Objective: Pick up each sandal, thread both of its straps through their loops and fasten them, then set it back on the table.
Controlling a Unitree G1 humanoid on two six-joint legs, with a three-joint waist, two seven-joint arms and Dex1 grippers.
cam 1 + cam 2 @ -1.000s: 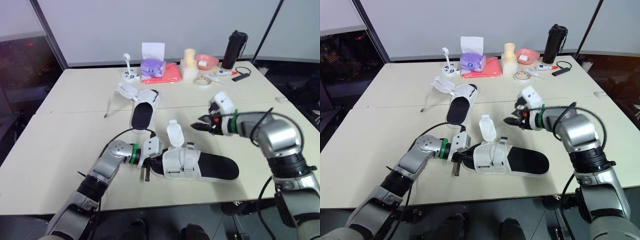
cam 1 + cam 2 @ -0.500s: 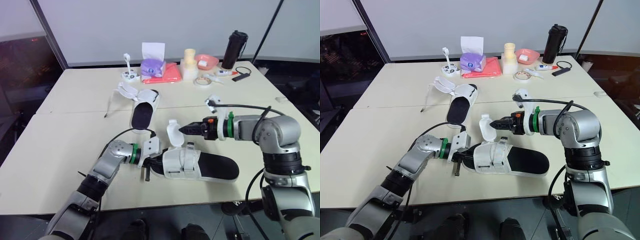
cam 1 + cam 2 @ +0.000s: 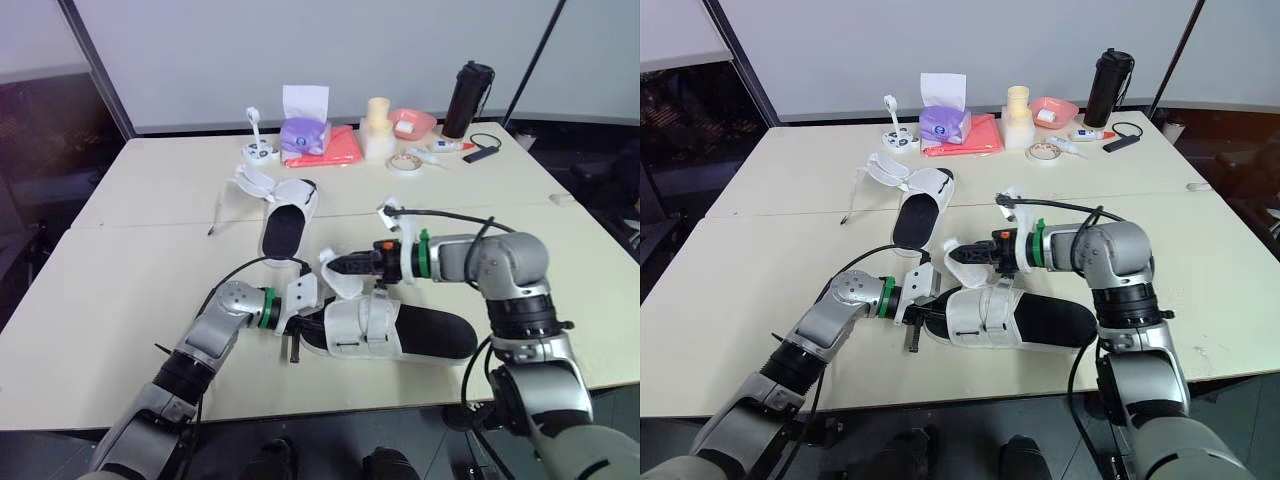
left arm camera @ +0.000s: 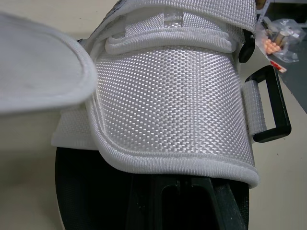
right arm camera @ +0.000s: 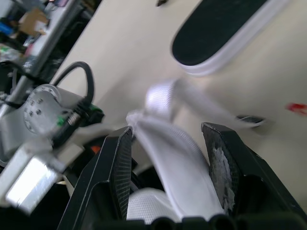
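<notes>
Now | left fingers (image 4: 144,203) clamp black-soled sandal (image 3: 430,335) | right fingers (image 5: 117,167) wide, straddling woven white strap (image 5: 168,143)

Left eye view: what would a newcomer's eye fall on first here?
The sandal near the front edge of the table, white straps over a black sole, draws the eye first, with the left gripper at its end. The right gripper is open around its loose strap. A second sandal lies farther back, near the table's middle.

White straps, black soles on a cream table (image 3: 120,290)
The near sandal (image 3: 400,330) pairs white basket-weave straps (image 4: 168,105) with a black footbed and black loop (image 4: 268,110); the far sandal (image 3: 285,225) matches. Behind sit a purple tissue box (image 3: 303,133) and a coral cloth (image 3: 338,150).
</notes>
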